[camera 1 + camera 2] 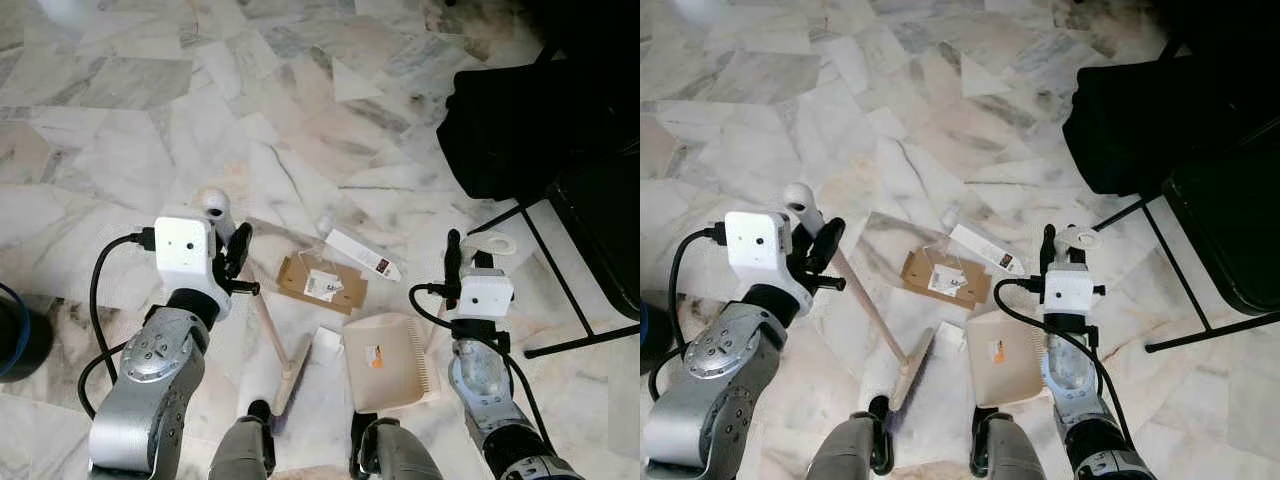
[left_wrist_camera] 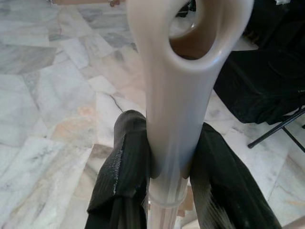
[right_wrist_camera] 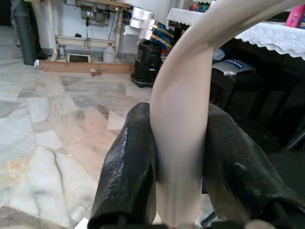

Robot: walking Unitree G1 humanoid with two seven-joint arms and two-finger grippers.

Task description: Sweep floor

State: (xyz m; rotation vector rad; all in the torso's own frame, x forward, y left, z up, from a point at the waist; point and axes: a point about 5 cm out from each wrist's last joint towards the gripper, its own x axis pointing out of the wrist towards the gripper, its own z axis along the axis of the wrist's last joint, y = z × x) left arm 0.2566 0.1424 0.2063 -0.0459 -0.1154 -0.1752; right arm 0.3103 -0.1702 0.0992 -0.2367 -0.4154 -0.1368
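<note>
Left eye view: my left end effector (image 1: 237, 252) clamps the light, stiff broom (image 1: 272, 343) near its handle top; right end effector (image 1: 456, 262) clamps the dustpan (image 1: 388, 362) handle, pan just beside the broom head.

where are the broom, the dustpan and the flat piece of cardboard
broom (image 1: 296, 368), left eye view, on the wooden head resting on the floor
dustpan (image 1: 385, 358), left eye view, on the middle of its beige tray
cardboard (image 1: 297, 272), left eye view, on the bare brown part left of its white label
</note>
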